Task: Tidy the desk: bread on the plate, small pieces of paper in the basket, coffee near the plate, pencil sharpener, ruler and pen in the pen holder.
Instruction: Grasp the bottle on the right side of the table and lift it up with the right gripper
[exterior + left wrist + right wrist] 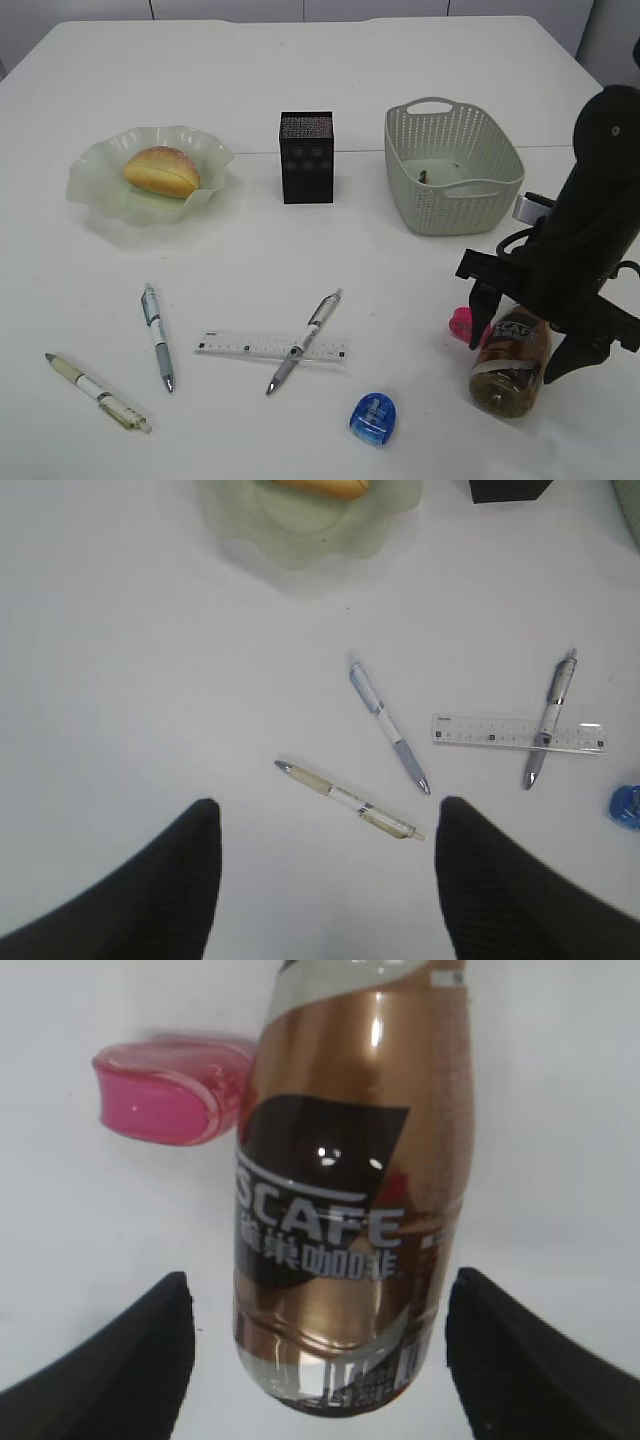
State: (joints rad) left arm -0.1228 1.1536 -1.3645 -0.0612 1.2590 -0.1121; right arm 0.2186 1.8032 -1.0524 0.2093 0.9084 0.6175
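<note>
The coffee (512,368) (345,1190) lies on its side at the desk's (400,290) front right. My right gripper (522,343) (316,1295) is open, one jaw on each side of the bottle, with a gap showing on both sides. A pink pencil sharpener (460,325) (165,1095) sits just left of it, and a blue one (373,417) (626,806) lies near the front edge. The bread (161,171) rests on the plate (100,188). The ruler (235,346) (480,731) lies under one pen (304,341). Two more pens (158,336) (95,391) lie to the left. My left gripper (327,825) hangs open above the cream pen (345,800).
The black pen holder (306,156) stands at the centre back. The green basket (452,165) is to its right, with a few small scraps inside. The right arm's dark body (590,220) rises over the front right corner.
</note>
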